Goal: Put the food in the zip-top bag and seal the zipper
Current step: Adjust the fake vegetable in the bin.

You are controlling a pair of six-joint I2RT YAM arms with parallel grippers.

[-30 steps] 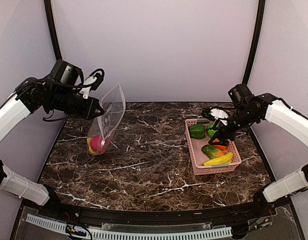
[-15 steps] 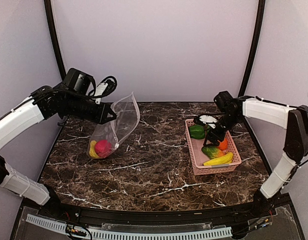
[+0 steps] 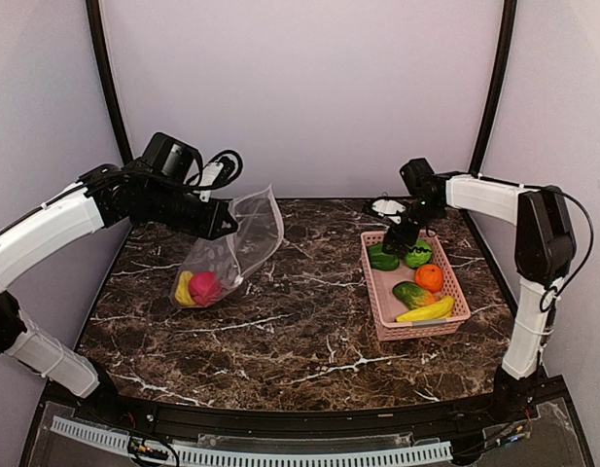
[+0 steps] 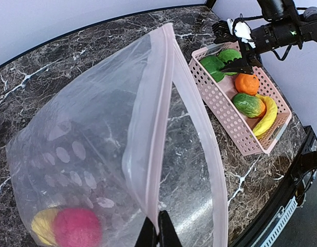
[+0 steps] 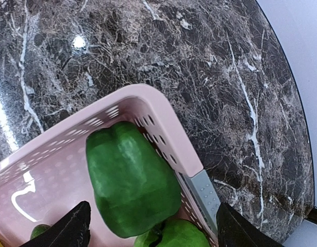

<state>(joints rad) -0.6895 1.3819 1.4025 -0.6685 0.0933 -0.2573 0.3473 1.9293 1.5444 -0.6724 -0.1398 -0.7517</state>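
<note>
My left gripper (image 3: 222, 225) is shut on the pale pink zipper (image 4: 164, 123) edge of the zip-top bag (image 3: 238, 249) and holds its mouth open toward the right. In the left wrist view its fingertips (image 4: 157, 234) pinch that strip. A red apple (image 3: 205, 288) and a yellow piece (image 3: 184, 289) lie in the bag's bottom. My right gripper (image 3: 396, 233) is open over the pink basket's far end, its jaws either side of a green pepper (image 5: 130, 180). Another green piece (image 5: 174, 234), an orange (image 3: 429, 277), a green cucumber-like piece (image 3: 412, 294) and a banana (image 3: 427, 311) lie in the basket.
The pink slatted basket (image 3: 372, 294) stands at the right of the dark marble table, its rim (image 5: 166, 126) just under my right gripper. Pale walls and black posts close the back and sides.
My left arm has swung the bag to the right and tilted its mouth toward the basket. My right gripper has moved from the basket's middle to its far end, over the green pepper.
</note>
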